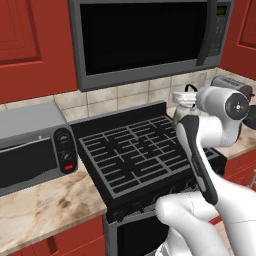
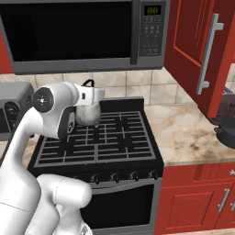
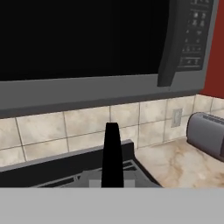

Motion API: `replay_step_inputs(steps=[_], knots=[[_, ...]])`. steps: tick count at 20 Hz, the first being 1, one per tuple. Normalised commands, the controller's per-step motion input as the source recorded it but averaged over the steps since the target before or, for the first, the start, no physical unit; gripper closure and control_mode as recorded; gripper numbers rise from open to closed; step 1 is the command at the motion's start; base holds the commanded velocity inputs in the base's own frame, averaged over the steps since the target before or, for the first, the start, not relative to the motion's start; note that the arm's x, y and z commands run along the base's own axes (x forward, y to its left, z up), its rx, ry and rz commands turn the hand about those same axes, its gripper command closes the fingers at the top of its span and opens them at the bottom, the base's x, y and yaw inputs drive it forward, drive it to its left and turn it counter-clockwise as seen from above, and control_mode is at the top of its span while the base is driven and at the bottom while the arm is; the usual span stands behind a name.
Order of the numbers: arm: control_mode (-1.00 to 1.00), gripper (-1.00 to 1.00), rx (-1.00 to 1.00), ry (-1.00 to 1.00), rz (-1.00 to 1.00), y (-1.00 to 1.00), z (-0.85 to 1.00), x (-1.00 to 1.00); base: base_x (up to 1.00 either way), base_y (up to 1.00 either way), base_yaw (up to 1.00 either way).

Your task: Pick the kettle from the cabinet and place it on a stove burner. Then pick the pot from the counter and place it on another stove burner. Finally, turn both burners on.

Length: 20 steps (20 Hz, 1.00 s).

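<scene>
The black gas stove (image 2: 98,137) with cast-iron grates lies below. The small silvery grey-green kettle (image 2: 88,114) hangs over its far burners, its black loop handle clamped in the gripper (image 2: 87,94). Judged step: placing the kettle; next, lower it onto a burner. The wide dark pot (image 2: 227,131) waits on the beige marbled counter (image 2: 188,133), far right.

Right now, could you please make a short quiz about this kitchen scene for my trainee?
1. True or false: the pot stands on the stove.
2. The gripper is shut on: A the kettle; B the pot; C nothing.
3. Fill in: above the stove hangs a ____.
Key: 1 false, it is on the counter; 2 A; 3 microwave.
</scene>
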Motion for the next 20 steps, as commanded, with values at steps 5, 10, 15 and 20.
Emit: replay_step_inputs(steps=[5,10,15,20], knots=[[-1.00,1.00,0.00,0.04,0.00,-0.04,-0.12,0.34,0.00,0.00,0.00],[-1.00,1.00,0.00,0.10,0.00,0.00,-0.25,0.32,0.00,0.00,0.00],[-1.00,1.00,0.00,0.10,-0.01,0.00,-0.31,0.24,0.00,0.00,0.00],[-1.00,1.00,0.00,0.01,-0.05,0.00,-0.27,0.34,0.00,0.00,0.00]])
